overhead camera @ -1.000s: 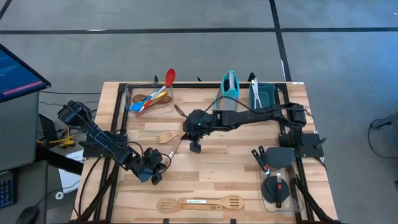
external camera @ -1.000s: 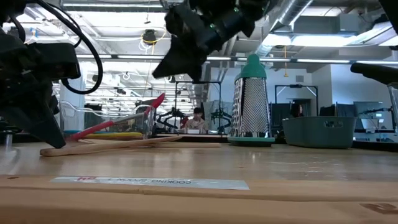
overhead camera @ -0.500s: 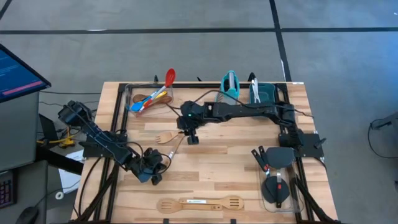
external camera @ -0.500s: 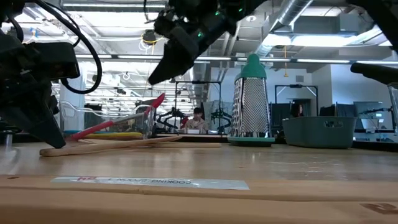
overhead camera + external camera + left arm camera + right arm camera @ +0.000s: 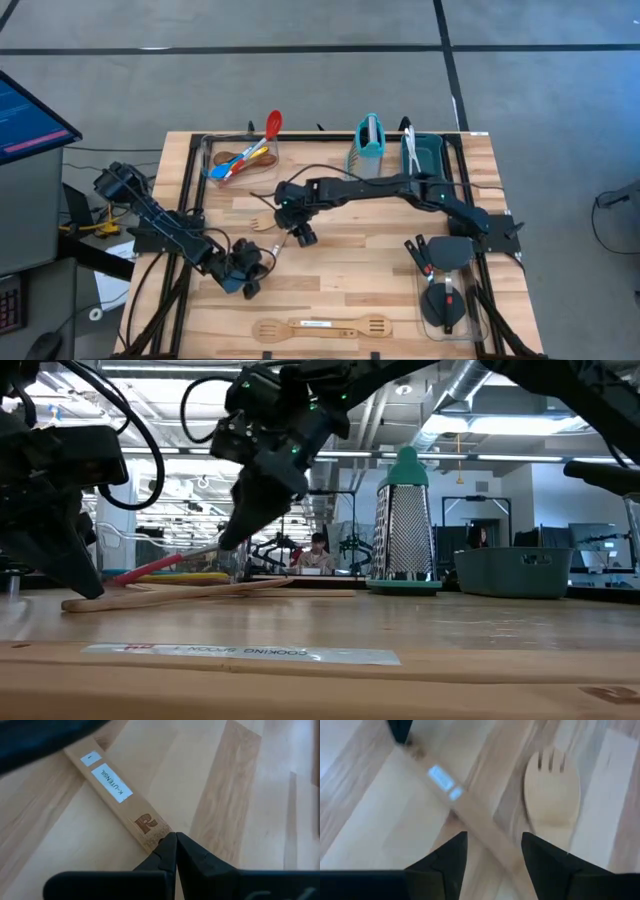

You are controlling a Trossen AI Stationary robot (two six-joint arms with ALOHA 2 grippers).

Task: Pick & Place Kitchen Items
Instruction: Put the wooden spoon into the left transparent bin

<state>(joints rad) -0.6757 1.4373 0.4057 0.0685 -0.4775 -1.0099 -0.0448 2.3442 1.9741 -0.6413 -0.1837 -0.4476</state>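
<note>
While the left gripper sits low in the lower left of the high view with its jaws pressed together, its tips meet right at the end of a labelled wooden handle lying on the desk; whether they pinch it cannot be told. Stretched across the middle of the frame from the right, the right gripper hangs just above the desk with its fingers spread apart and nothing between them, straddling a wooden stick beside a wooden spork that lies flat near centre left. At the upper left a clear container holds red, blue and yellow spoons, the red spoon poking over its rim. Along the top edge stands the teal box grater, upright, just beside the teal bin. Near the bottom edge lie a wooden spoon and slotted spatula, handles side by side and heads at opposite ends. Black spatulas rest at the lower right.
</note>
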